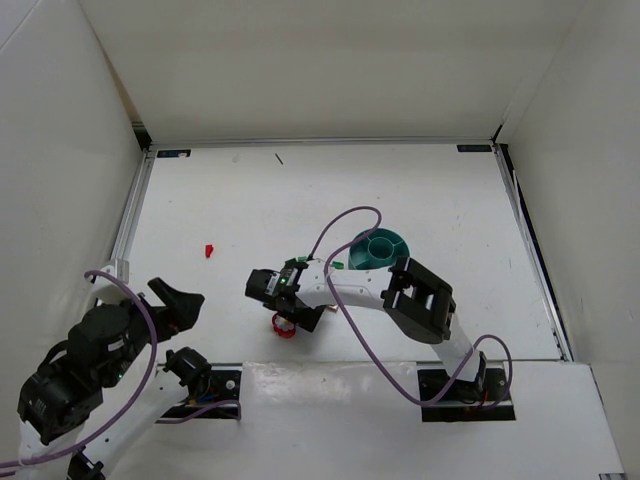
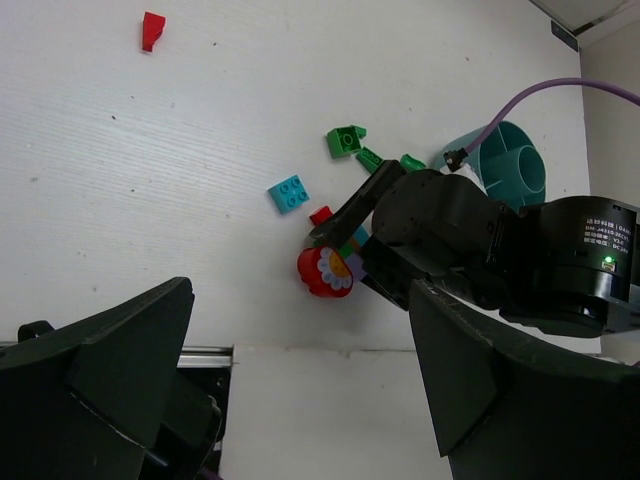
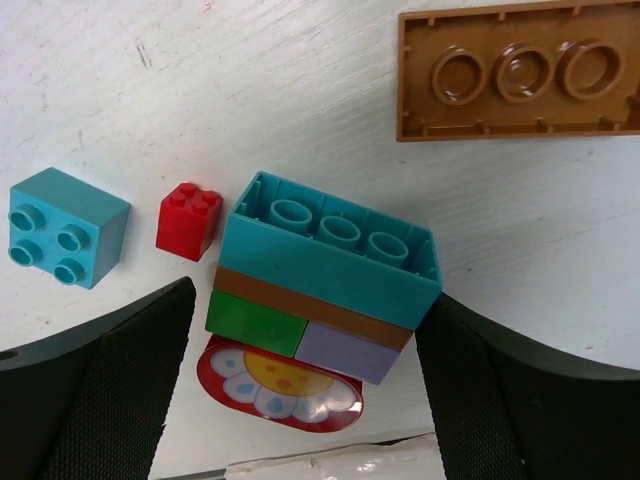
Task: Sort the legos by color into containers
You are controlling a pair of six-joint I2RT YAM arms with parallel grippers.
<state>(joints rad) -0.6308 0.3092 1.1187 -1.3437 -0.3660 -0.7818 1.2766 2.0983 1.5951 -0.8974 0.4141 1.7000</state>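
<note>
Down near the front of the white table [image 1: 400,190], the right gripper [image 3: 305,300] stands released. Its black fingers [image 3: 110,380] are spread wide on either side of a stuck-together stack of plastic bricks [image 3: 330,265]: a teal brick on its side with its hollow underside showing, a thin brown layer, a green and a lilac brick, and a red disc printed with a daisy [image 3: 280,385]. Whether the pads touch the stack I cannot tell.

Just beside it lie a small red brick [image 3: 188,220], a small teal four-stud brick [image 3: 68,240] and an upturned brown plate [image 3: 520,72]. Three green pieces [image 2: 345,140] lie between this cluster and the round teal plastic bowl with inner dividers [image 1: 400,250]. A lone red wedge [image 1: 209,250] sits well apart to the left. The left gripper [image 2: 300,295] hangs released at the near left, grasping nothing.
</note>
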